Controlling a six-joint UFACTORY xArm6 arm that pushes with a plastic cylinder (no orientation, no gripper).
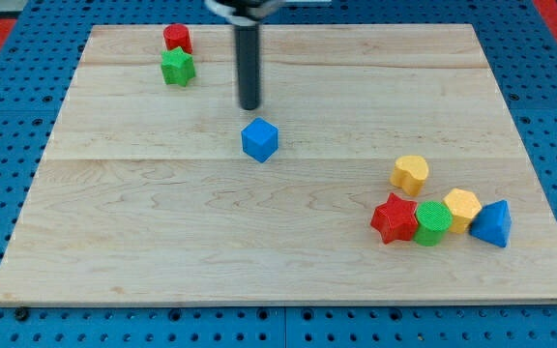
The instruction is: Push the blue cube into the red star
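Note:
The blue cube [259, 139] sits near the middle of the wooden board [162, 242]. The red star [395, 218] lies at the view's lower right, touching a green round block [433, 223]. My tip [249, 106] is just above the blue cube in the view, slightly to its left, with a small gap between them. The rod comes down from the view's top edge.
A yellow heart-like block [410, 174] lies above the red star. A yellow block [461, 208] and a blue triangular block [492, 224] sit right of the green round block. A red block [177, 39] and a green star [177, 68] stand at the upper left.

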